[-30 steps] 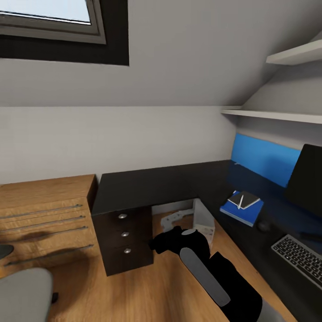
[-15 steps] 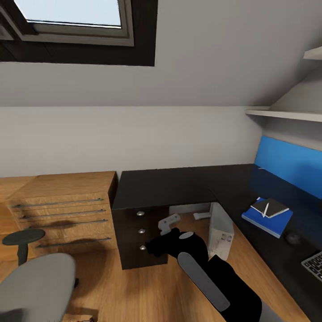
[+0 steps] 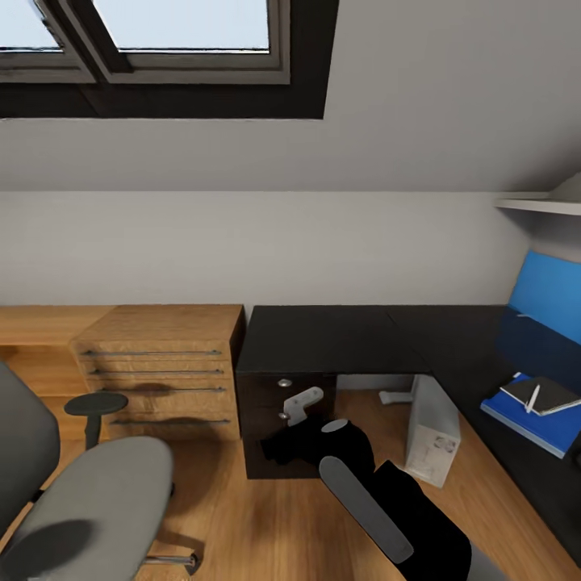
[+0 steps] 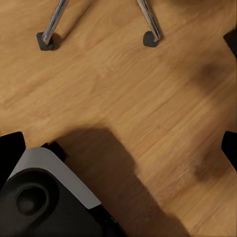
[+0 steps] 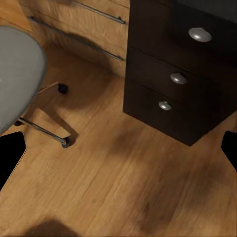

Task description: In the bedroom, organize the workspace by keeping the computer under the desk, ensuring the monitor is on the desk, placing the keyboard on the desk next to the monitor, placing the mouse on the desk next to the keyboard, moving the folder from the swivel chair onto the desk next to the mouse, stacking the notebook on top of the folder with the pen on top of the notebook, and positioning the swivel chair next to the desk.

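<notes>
**Chair left to park, castors close to the base**

Starting at 8 o'clock in the head view: finds the swivel chair (image 3: 89, 500) on the wood floor, grey seat and one dark armrest visible, well apart from the desk (image 3: 323, 339). Judges it the one item not yet placed.

Looking down the left gripper (image 4: 118, 148): shows fingertips spread wide at the frame edges, nothing between them, chrome chair legs and castors (image 4: 47, 42) near the robot's base (image 4: 49, 192).

Moving to 10 o'clock: passes a wooden drawer chest (image 3: 157, 363) just beside the desk's dark drawer unit (image 3: 274, 428).

At centre, toward 6 o'clock: shows a black arm (image 3: 379, 500) folded low. Looking down the right gripper (image 5: 118, 153): likewise spread wide and empty, above bare floor, between the chair and the dark drawers.

At 4 o'clock: finds the computer (image 3: 433, 432) upright on the floor under the desk edge.

At 3 o'clock: finds the folder (image 3: 528, 420) flat on the desk, the notebook (image 3: 545, 394) on it, the pen (image 3: 532, 397) on top.

Risks, as judged:
- Pushing off-centre could spin the chair, not roll it.
- Could catch a castor against the base, given how close they lie.
- Shoving too hard may ram the chest or tip the computer.
- Swinging an arm over the desk could knock the pen off.
</notes>
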Controlling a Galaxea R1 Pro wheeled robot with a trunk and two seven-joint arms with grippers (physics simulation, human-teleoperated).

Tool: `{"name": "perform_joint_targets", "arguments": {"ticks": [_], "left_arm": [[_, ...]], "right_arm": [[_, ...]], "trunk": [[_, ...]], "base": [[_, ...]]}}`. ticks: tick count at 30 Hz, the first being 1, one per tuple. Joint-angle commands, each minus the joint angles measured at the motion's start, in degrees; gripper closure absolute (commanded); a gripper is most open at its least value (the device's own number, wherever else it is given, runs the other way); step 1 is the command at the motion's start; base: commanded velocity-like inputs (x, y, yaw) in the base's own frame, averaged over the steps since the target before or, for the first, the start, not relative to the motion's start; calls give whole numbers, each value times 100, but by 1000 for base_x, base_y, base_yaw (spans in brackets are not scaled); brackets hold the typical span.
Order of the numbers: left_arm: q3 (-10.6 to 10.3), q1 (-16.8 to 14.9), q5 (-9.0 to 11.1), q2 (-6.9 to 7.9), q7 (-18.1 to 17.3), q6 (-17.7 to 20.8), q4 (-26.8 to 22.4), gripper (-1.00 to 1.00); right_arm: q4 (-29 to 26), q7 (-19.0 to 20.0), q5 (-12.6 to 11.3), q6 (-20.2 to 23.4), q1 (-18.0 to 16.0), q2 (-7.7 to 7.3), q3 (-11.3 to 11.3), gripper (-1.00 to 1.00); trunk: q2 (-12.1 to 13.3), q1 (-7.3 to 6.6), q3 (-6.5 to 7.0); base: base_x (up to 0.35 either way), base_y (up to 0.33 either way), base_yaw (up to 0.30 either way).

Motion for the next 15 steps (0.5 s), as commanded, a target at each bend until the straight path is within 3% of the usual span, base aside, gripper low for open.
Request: {"name": "perform_joint_targets", "arguments": {"ticks": [1, 15], "left_arm": [[-23, -1, 52, 2, 41, -42, -3, -100], [-20, -1, 9, -15, 82, -50, 53, -100]], "right_arm": [[-7, -53, -53, 13, -6, 2, 9, -100], [-5, -51, -53, 13, -6, -5, 10, -100]], "trunk": [[-4, 0, -5], [-4, 0, -6]], "base": [[0, 0, 277], [0, 0, 278]]}}
